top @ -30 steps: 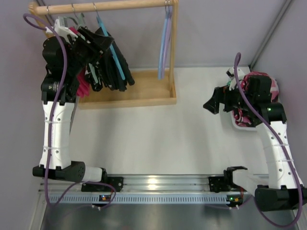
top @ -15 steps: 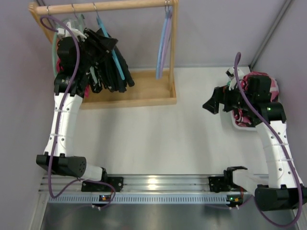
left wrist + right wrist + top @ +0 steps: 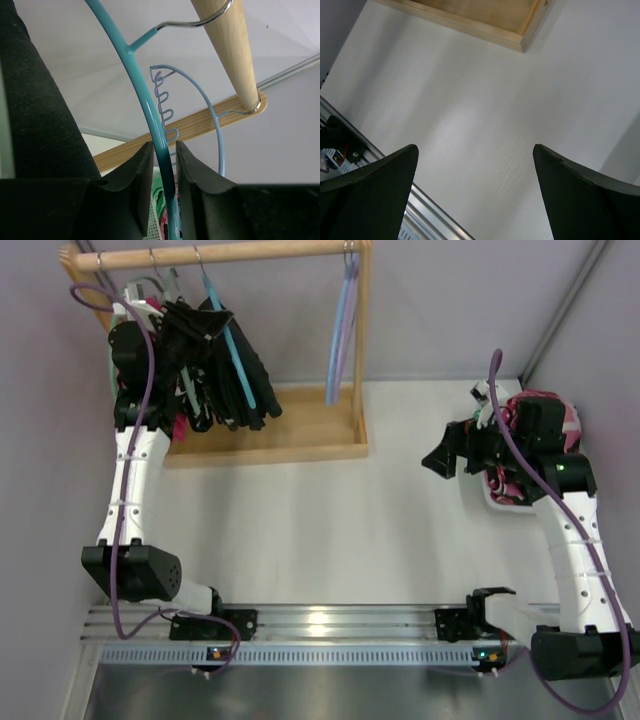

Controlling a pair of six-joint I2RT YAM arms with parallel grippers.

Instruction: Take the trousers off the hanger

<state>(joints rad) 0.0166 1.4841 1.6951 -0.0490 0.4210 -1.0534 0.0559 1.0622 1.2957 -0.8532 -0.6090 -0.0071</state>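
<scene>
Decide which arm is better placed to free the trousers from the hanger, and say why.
Left. The left gripper is closing on the hanger on the rail, beside the trousers. The right gripper hangs open over the table, far across.

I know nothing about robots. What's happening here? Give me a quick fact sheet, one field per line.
Left gripper: closing on the hanger, one finger on each side of its arm
Hanger: teal, with its metal hook over the wooden rail
Trousers: black, bunched on the hanger, not yet removed
Right gripper: open, holding nothing, above the table
Nearby: a pale blue hanger further along the rail
</scene>
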